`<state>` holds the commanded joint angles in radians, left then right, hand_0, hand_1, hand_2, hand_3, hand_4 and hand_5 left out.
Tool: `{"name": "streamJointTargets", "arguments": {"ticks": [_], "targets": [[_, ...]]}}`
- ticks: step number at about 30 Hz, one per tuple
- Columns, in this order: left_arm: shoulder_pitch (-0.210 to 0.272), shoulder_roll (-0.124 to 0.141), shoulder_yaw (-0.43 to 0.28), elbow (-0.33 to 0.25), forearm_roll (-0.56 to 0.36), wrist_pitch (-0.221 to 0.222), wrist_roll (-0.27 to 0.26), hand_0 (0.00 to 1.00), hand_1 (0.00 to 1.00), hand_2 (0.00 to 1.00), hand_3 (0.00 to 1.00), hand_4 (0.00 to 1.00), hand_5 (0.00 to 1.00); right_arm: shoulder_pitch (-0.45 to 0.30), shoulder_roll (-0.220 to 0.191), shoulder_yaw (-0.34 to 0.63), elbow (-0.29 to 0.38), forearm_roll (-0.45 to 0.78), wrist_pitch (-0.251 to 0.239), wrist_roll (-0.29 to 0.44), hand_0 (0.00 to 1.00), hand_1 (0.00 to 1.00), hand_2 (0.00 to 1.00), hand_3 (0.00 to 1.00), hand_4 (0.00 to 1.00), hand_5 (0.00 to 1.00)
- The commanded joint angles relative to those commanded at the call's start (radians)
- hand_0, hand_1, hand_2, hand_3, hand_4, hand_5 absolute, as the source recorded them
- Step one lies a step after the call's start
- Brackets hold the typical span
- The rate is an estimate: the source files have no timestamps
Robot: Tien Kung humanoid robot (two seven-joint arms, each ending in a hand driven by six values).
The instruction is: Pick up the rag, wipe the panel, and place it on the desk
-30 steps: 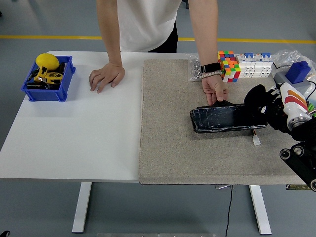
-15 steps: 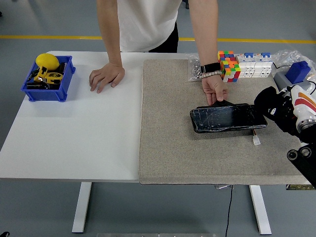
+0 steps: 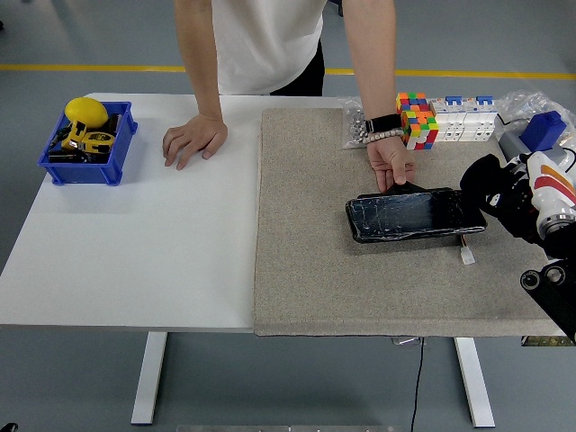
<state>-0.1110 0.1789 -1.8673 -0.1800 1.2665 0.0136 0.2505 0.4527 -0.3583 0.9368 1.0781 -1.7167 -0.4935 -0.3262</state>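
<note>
A grey mat (image 3: pixel 342 270) fills the frame's right half. The dark panel (image 3: pixel 414 214) lies at centre right, a person's hand (image 3: pixel 391 164) steadying its top edge. Right hand (image 3: pixel 497 193), fingers clamped on a black rag, has edged back toward the panel's right end, so wiping likely continues.

A lab or workshop: grey floor with a yellow line (image 3: pixel 90 68), white table (image 3: pixel 135 243), blue parts bin (image 3: pixel 85 166).
</note>
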Motion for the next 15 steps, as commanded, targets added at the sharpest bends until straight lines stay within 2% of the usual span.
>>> {"name": "streamJointTargets", "arguments": {"ticks": [15], "targets": [[-0.002,-0.001,-0.004,0.0,0.002,0.0,0.0,0.688,0.728,0.731,0.604,0.671,0.616,0.008,0.033,-0.01,0.005,0.002,-0.001,-0.001,0.162,0.269,0.32,0.374,0.889,0.002]]}}
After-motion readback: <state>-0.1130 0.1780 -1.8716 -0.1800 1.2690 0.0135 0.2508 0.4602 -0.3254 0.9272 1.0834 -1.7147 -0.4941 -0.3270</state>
